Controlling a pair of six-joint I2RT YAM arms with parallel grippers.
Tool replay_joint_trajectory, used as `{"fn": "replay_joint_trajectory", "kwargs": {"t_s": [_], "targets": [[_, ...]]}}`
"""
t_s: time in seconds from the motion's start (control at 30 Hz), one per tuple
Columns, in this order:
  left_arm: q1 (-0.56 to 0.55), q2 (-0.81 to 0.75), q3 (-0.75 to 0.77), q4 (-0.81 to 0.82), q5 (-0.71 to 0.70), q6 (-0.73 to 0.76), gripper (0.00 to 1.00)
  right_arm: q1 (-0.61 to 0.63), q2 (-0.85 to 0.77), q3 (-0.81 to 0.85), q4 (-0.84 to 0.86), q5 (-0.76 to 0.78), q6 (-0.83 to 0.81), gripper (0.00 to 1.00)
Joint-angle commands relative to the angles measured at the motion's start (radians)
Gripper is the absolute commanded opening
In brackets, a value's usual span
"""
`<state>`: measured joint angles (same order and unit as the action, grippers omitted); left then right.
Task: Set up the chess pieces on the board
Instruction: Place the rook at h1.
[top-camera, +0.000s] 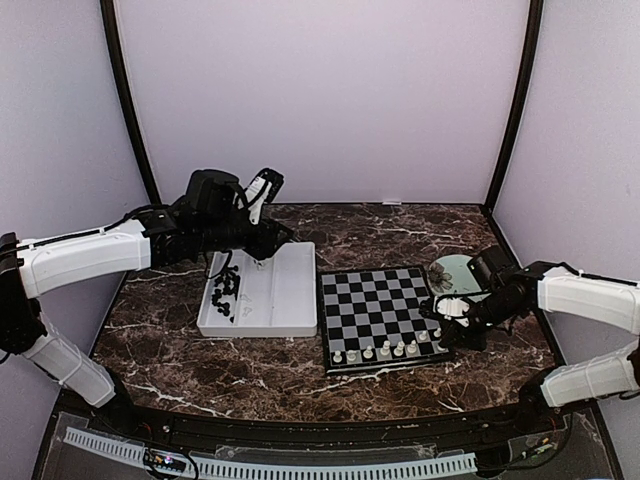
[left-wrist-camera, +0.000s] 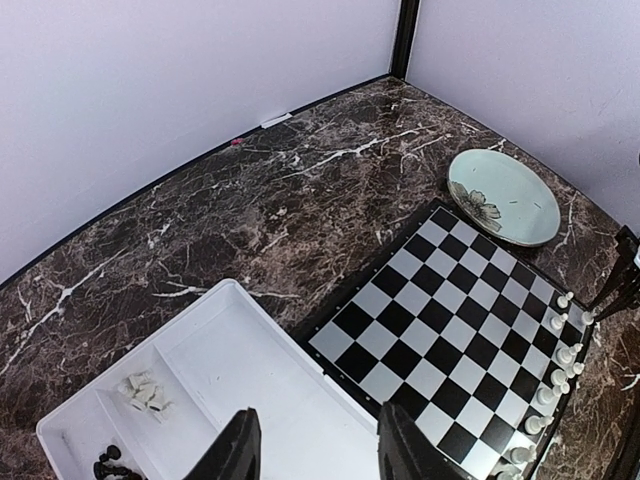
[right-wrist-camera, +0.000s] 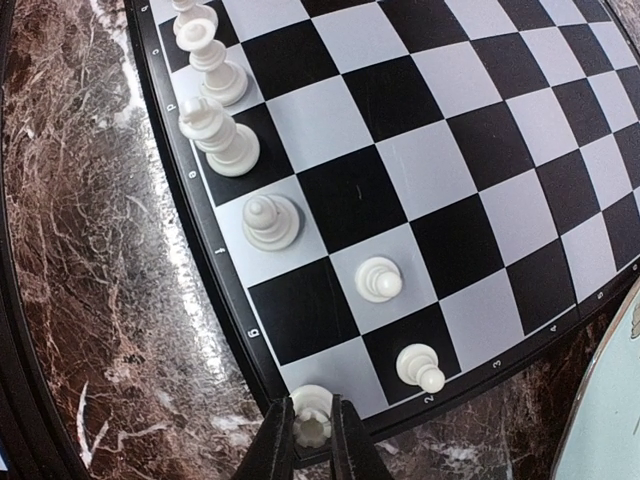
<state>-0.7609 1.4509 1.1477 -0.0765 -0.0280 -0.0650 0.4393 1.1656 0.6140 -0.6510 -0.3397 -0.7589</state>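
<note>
Left wrist: tray (left-wrist-camera: 235, 365) holds black pieces (left-wrist-camera: 108, 464); left end effector (left-wrist-camera: 318, 428) spread; right end effector (right-wrist-camera: 313, 410) flanks white piece (right-wrist-camera: 312, 424), grip unclear.

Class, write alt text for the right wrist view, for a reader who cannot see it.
The right gripper straddles a white chess piece on a corner square of the board, at the bottom of the frame. More white pieces stand beyond it, mostly along the left edge.
</note>
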Motion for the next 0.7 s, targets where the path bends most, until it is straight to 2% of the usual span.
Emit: {"fn": "replay_joint_trajectory", "kwargs": {"t_s": [0.0, 0.53, 0.67], "targets": [[0.006, -0.014, 0.005, 0.007, 0.0, -0.016, 0.41, -0.002, 0.014, -0.012, 0.055, 0.0, 0.0, 0.15], [0.007, -0.019, -0.005, 0.005, 0.015, -0.024, 0.41, -0.002, 0.029, -0.024, 0.079, 0.022, 0.01, 0.19], [0.006, -0.027, -0.007, -0.004, 0.008, -0.024, 0.41, -0.002, 0.021, -0.002, 0.049, 0.026, 0.018, 0.23]]}}
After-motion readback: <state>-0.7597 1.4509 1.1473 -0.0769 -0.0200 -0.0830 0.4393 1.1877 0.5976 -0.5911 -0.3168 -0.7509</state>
